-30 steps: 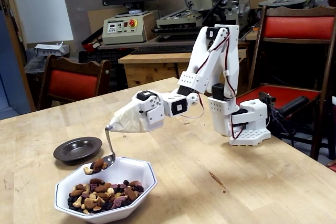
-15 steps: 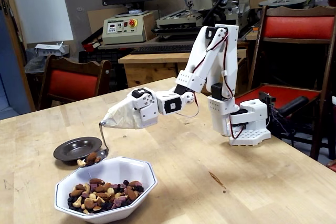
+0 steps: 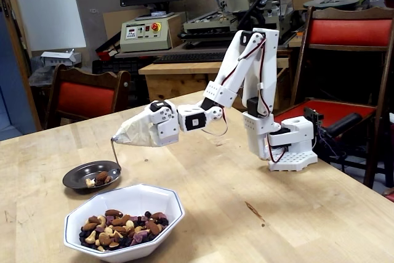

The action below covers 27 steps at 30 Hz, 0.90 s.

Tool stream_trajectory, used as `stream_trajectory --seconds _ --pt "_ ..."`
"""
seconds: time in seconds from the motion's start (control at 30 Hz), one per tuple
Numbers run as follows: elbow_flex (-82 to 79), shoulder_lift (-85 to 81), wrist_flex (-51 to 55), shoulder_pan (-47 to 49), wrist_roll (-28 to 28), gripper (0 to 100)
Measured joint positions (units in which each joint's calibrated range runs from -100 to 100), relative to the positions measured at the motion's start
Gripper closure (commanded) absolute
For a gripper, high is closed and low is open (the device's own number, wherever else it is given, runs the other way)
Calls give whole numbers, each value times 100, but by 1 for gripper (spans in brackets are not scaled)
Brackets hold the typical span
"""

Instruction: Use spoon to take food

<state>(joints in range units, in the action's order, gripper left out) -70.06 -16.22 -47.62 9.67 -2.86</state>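
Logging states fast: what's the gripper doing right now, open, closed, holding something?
Gripper: wrapped in white covering, jaws hidden, so open or closed cannot be told; the spoon juts from its tip over the dark plate.

Gripper (image 3: 116, 140) wrapped in pale tape; fingers not visible, so jaw state cannot be told. Upper end of the spoon (image 3: 114, 154) handle is buried in that wrapping. Spoon bowl is covered by the scooped nuts (image 3: 101, 177) over the dark plate (image 3: 77, 182); whether it touches the plate cannot be told. Individual pieces of the food (image 3: 120, 226) in the white bowl (image 3: 169, 210) can be told apart. Bowl's near rim is in view above the bottom edge. The chair (image 3: 354, 32) at right is cut off by the frame edge.
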Motion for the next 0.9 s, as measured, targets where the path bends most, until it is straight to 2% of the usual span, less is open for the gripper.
stream_trajectory --seconds 0.9 --pt "0 0 0 -1026 -10 96"
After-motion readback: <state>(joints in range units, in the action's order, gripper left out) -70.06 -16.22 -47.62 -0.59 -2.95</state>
